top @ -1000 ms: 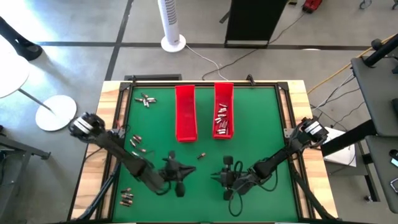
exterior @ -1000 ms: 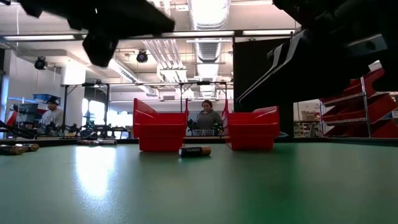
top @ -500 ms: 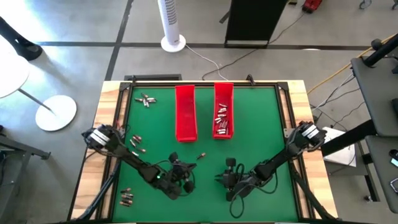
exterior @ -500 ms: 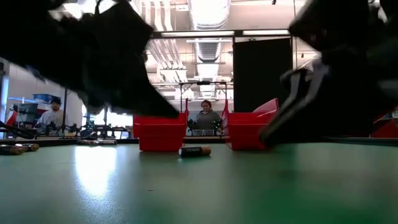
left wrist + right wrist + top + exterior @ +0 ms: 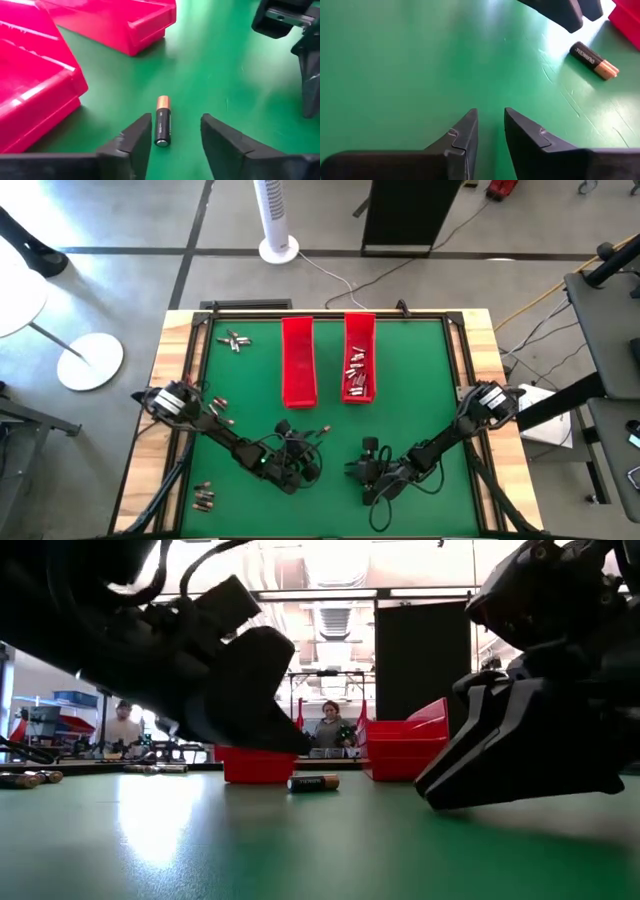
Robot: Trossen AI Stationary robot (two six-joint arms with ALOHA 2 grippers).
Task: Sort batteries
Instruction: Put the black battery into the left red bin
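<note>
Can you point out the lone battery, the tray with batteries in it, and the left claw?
lone battery [image 5: 162, 121]: left wrist view, its dark body.
filled red tray [image 5: 360, 328]: high view, bare far end.
left claw [image 5: 176, 136]: left wrist view, midway between fingertips.

The black-and-copper battery lying on the green desk carries a line of small print along its dark body, too tiny to read.

Loose battery: you see a black, copper-tipped cell lying flat on the green mat, near the red trays.
Sorted batteries: silvery cluster in the right tray.
Unsorted batteries: far-left pile; others at the left edge.
</note>
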